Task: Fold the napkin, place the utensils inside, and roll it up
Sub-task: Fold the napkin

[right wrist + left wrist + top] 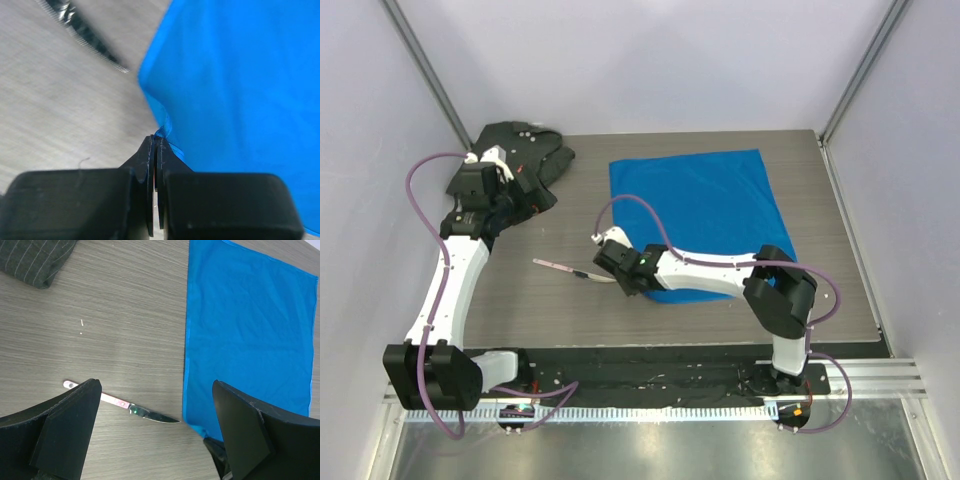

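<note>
At the upper left of the top view we see a dark shirt (pixel 525 150), with our left hand (pixel 155 390) released wide above the desk (pixel 550 230). The knife (pixel 570 268) lies left of centre. Our right hand (pixel 155 145) is clenched on the lower-left corner of the napkin (pixel 700 200), which is spread right of centre.

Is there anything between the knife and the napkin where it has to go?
Yes. The right hand, shut on the near corner of the napkin, sits just past the tip of the knife, and its arm crosses the napkin's near edge.
</note>
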`<state>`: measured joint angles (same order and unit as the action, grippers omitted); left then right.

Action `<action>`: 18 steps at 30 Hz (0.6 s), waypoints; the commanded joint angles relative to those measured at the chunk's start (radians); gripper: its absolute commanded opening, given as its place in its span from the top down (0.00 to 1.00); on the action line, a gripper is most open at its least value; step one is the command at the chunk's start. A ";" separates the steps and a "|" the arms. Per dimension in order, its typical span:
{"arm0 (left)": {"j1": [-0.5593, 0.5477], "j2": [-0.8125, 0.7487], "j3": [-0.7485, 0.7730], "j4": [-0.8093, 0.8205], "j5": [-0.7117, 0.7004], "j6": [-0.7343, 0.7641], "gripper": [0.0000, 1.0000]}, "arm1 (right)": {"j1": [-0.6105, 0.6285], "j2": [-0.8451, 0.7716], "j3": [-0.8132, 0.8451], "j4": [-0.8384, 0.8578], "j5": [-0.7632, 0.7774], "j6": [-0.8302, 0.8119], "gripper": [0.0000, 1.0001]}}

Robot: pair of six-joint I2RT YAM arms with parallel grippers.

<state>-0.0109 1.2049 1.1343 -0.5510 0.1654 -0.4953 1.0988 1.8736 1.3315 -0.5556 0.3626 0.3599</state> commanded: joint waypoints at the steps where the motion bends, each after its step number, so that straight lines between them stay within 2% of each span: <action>1: 0.006 -0.021 0.004 0.019 -0.001 -0.009 0.00 | -0.040 -0.047 0.023 0.012 0.042 -0.033 0.99; 18: 0.006 -0.018 0.002 0.020 0.002 -0.008 0.00 | -0.283 -0.013 0.015 0.094 0.117 -0.137 0.99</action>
<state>-0.0109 1.2049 1.1343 -0.5510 0.1658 -0.4953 0.8658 1.8736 1.3315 -0.5140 0.4179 0.2615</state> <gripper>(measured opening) 0.996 0.028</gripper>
